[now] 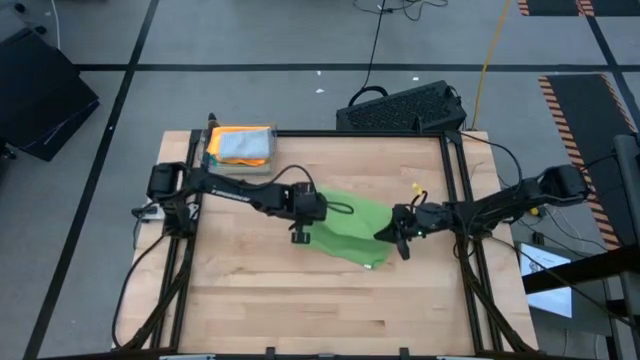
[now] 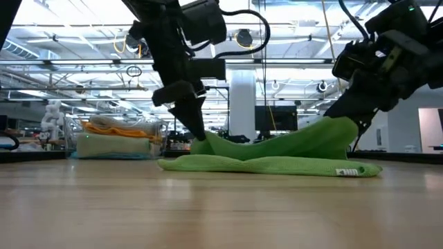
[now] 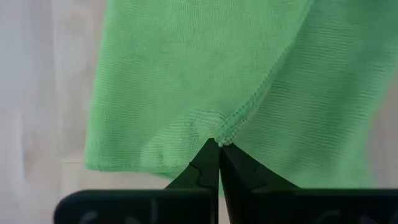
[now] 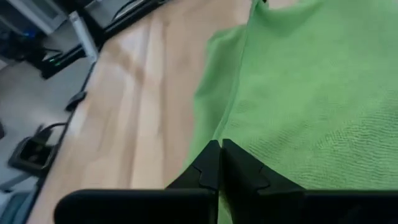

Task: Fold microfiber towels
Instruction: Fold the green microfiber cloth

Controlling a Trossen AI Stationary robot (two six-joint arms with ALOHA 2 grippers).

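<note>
Lying well apart from the bright green towel [image 1: 352, 228]: folded stack [image 1: 240, 146].

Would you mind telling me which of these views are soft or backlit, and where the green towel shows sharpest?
Low view: bright ceiling lights backlight both arms into silhouettes. Left wrist view: the bright green towel shows sharp weave and stitched hem, while the table at the sides looks washed out. Right wrist view: towel crisp, floor clutter beyond the table blurred.
</note>
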